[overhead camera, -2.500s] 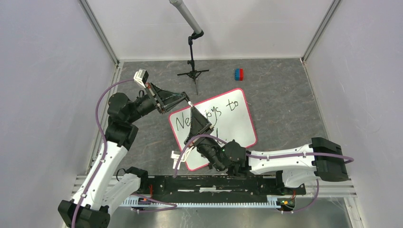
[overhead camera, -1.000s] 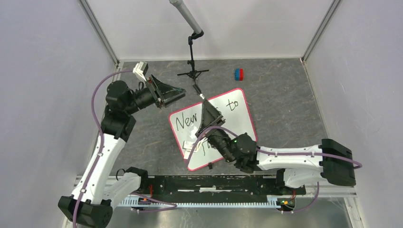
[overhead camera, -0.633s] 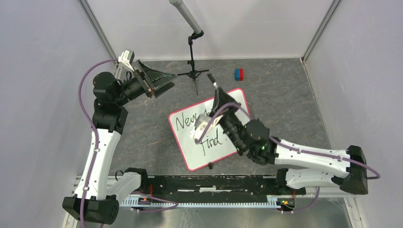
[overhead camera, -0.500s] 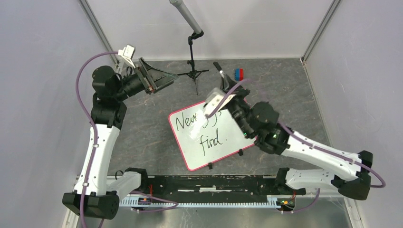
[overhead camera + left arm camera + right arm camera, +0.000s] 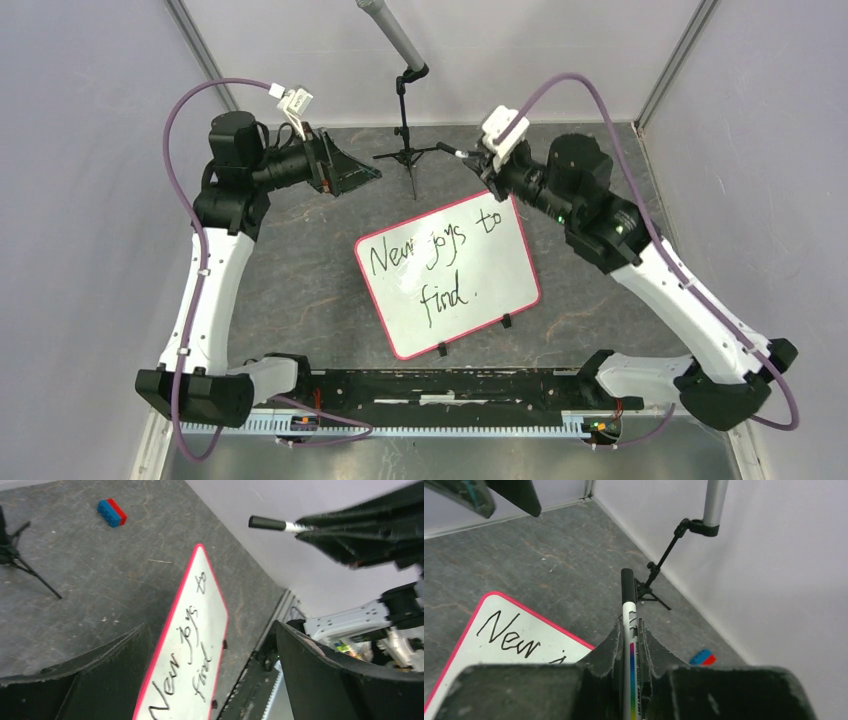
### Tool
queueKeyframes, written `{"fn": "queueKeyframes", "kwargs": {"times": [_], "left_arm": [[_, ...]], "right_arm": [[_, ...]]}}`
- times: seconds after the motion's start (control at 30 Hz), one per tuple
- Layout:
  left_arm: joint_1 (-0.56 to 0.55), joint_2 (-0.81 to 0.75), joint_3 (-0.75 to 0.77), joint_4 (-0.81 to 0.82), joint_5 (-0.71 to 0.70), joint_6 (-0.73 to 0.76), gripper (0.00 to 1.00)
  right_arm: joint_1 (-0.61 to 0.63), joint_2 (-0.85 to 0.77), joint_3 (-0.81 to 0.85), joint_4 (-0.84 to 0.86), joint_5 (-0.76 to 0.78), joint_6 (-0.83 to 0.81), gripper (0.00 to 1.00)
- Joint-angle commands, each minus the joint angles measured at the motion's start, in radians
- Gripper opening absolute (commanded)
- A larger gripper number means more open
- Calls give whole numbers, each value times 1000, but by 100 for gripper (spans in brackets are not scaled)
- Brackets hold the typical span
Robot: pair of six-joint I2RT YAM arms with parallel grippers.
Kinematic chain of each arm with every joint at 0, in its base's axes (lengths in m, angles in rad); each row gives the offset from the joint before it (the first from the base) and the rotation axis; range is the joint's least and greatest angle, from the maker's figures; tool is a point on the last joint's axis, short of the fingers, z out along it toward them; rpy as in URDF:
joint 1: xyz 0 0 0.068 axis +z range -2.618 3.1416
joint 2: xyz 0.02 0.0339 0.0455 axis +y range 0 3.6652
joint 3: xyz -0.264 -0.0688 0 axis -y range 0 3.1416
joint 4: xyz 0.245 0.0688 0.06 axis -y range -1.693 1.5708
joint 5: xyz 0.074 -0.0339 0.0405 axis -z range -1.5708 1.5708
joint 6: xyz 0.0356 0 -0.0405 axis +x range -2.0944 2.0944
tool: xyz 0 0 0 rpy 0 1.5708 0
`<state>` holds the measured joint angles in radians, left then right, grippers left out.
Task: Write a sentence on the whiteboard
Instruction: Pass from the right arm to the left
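Note:
The whiteboard (image 5: pixel 495 262) lies tilted on the grey table, its pink-red rim and small black clips in view. The sentence (image 5: pixel 430 255) in black marker reads "New joys to find." My right gripper (image 5: pixel 476 158) hovers above the table beyond the board's far corner. It is shut on a white marker (image 5: pixel 629 630) whose black end points away. My left gripper (image 5: pixel 372 172) hangs open and empty above the table left of the board's far edge. From the left wrist view the whiteboard (image 5: pixel 190 645) shows between the wide-apart fingers (image 5: pixel 340 680).
A black tripod stand (image 5: pixel 406 150) with a grey microphone stands at the back centre, between the two grippers. A small blue and red block (image 5: pixel 502 155) lies near the back, just right of my right gripper. Grey walls close in the table.
My right arm, high above the board with the marker, swung to the back right, uncovering the sentence. My left gripper opened and drew back to the left.

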<state>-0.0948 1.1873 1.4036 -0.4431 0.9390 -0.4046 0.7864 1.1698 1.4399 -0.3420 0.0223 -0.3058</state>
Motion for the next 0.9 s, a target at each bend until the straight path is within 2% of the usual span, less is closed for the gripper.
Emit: {"fn": "queueKeyframes", "kwargs": {"times": [0.0,0.07,0.13,0.23,0.4,0.63,0.8,0.87], "left_arm": [[3,-1,72,-184,-16,353,100],[-16,-17,63,-258,-33,490,100],[-93,-56,35,-325,-112,648,100],[-228,-101,24,-394,-265,794,100],[-318,-71,72,-483,-380,947,95],[-589,-1,144,-518,-589,1017,89],[-659,30,161,-521,-645,1030,85],[-692,36,159,-526,-656,1045,80]], "right_arm": [[-181,75,105,-134,-423,185,0],[-321,97,84,-106,-635,261,0],[-414,117,32,-40,-834,367,0],[-464,114,-66,70,-969,491,0],[-455,50,-272,332,-1051,721,0],[-376,-10,-336,331,-1029,724,0],[-311,-26,-331,245,-993,657,0],[-300,-38,-345,258,-982,666,0]]}}
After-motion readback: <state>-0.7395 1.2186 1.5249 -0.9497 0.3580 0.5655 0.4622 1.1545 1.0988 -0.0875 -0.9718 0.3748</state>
